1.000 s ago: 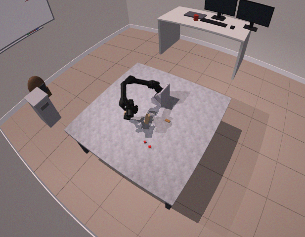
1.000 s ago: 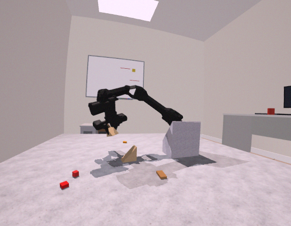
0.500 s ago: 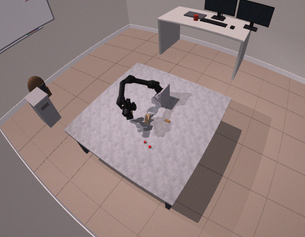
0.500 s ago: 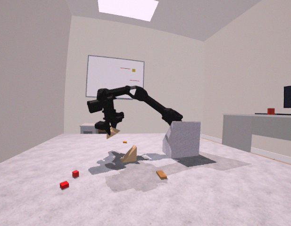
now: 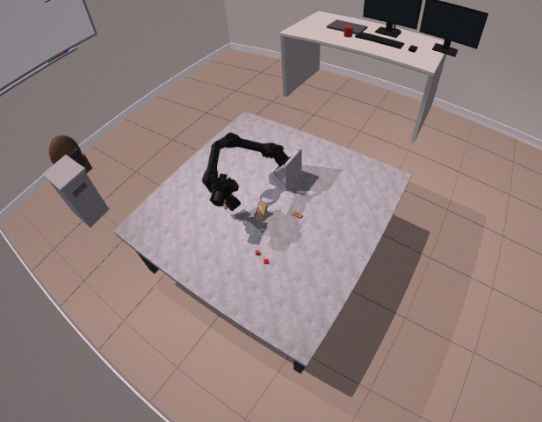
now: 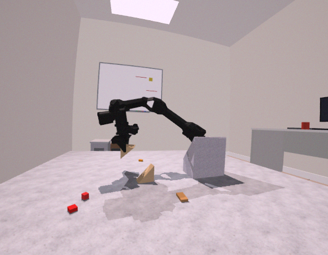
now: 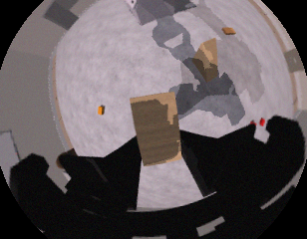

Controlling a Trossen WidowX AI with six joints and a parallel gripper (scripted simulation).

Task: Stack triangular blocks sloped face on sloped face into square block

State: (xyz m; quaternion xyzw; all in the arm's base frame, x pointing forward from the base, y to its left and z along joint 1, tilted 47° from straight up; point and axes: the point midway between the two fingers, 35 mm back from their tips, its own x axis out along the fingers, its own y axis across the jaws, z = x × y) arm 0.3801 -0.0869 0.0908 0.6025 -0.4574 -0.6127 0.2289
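My gripper (image 5: 226, 203) (image 6: 125, 148) (image 7: 156, 134) is shut on one tan triangular block (image 6: 127, 150) (image 7: 155, 129) and holds it in the air, well above the table (image 5: 193, 254) (image 6: 241, 219). In the top view only a sliver of this block (image 5: 226, 207) shows below the gripper. The other tan triangular block (image 5: 261, 210) (image 6: 146, 175) (image 7: 208, 60) rests on the table with its sloped face up, to the right of and below the held one, apart from it.
The arm's grey base block (image 5: 291, 172) (image 6: 206, 158) stands behind the resting wedge. A small orange block (image 5: 298, 214) (image 6: 182, 196) (image 7: 228, 31) lies to the right. Two red cubes (image 5: 262, 257) (image 6: 85, 195) lie nearer the front. A tiny orange piece (image 6: 141, 160) (image 7: 101, 111) lies farther back.
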